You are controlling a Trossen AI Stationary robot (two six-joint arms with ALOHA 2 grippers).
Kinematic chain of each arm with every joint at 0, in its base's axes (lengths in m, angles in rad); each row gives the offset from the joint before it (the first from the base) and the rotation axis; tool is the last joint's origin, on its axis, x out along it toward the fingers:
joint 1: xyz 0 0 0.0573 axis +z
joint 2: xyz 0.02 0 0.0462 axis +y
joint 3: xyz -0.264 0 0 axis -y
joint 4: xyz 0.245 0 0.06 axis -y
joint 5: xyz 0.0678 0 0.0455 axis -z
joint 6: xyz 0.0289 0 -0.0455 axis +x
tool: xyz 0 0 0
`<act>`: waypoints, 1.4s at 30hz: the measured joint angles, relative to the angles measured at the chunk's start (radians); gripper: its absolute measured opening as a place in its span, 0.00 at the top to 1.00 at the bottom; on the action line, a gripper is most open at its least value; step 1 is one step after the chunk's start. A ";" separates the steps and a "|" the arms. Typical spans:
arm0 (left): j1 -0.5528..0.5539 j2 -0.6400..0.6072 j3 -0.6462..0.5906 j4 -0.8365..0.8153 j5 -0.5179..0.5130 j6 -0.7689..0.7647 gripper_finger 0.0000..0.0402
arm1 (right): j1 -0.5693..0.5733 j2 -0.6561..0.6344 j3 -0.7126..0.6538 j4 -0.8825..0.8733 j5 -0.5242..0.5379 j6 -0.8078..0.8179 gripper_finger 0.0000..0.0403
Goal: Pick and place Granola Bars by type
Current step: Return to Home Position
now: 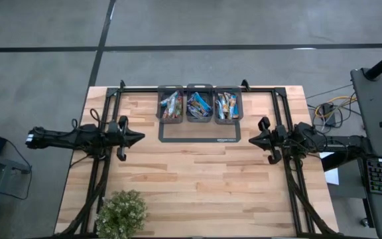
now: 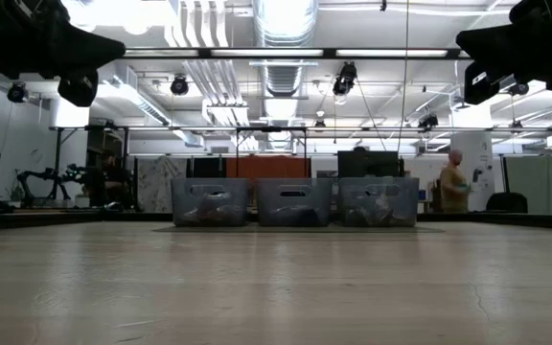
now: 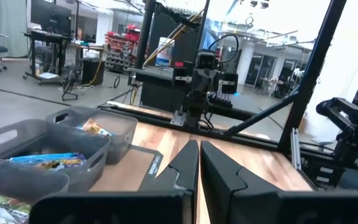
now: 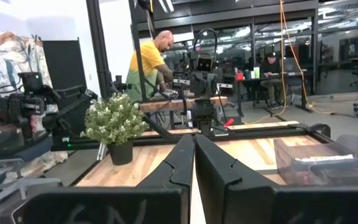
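**Fingers pinched shut on both sides, every bar in a bin**

Dark fingers fill the foreground of both wrist views, and on each arm they meet tip to tip with nothing between them. Over the table's left side hangs the left gripper, nose pointing inward. The right gripper mirrors it over the right side, pointing back at it. They're well apart, these two, with a wide stretch of bare table between.

Now, the Granola Bars: all that I can see sit in three bins lined up side by side at the far edge. The left bin carries red-and-green wrappers, the centre bin the blue ones, the right bin an orange-and-blue mix. No bar shows on the open wood, nor inside the dark frame marked out just in front of the bins.

And the geometry that matters: the bins lie farther back than both grippers and between them, off to the side of each nose rather than ahead of it. The bars seem to run front to back, crosswise to the way the closed fingers point. The left arm is nearer the left bin and the right arm nearer the right, with the centre about even.

My read is that the sorting looks done. What's left is settling both arms at rest, away from the bins. A potted plant sits at the near left corner, out of the way.
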 joint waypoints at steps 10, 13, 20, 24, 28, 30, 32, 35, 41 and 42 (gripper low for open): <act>0.000 -0.003 0.001 0.002 0.003 -0.022 1.00 | 0.000 0.001 0.000 0.000 -0.001 0.003 0.98; 0.000 0.001 0.000 -0.021 0.003 -0.023 1.00 | 0.000 0.001 0.000 0.000 -0.002 0.003 0.98; 0.000 0.002 0.000 -0.031 0.003 -0.023 1.00 | 0.000 0.001 0.000 0.000 -0.004 0.003 0.98; 0.000 0.002 0.000 -0.032 0.003 -0.023 1.00 | 0.000 0.001 0.000 0.000 -0.004 0.003 0.98; 0.000 -0.001 -0.015 -0.033 0.003 -0.023 1.00 | 0.000 0.001 0.000 0.000 -0.004 0.003 0.98; 0.000 -0.002 -0.026 -0.037 0.003 -0.023 1.00 | 0.000 0.001 0.000 0.000 -0.004 0.003 0.98; 0.000 -0.002 -0.034 -0.042 0.003 -0.023 1.00 | 0.000 0.001 0.000 0.000 -0.004 0.003 0.98; 0.000 -0.003 -0.034 -0.079 0.003 -0.024 1.00 | 0.000 0.001 0.000 0.000 -0.004 0.003 0.98; 0.000 -0.023 -0.038 -0.097 0.003 -0.024 1.00 | 0.000 -0.008 0.000 0.000 -0.003 0.003 0.98; 0.000 -0.030 -0.042 -0.098 0.003 -0.024 1.00 | 0.000 -0.010 0.000 0.000 -0.004 0.003 0.98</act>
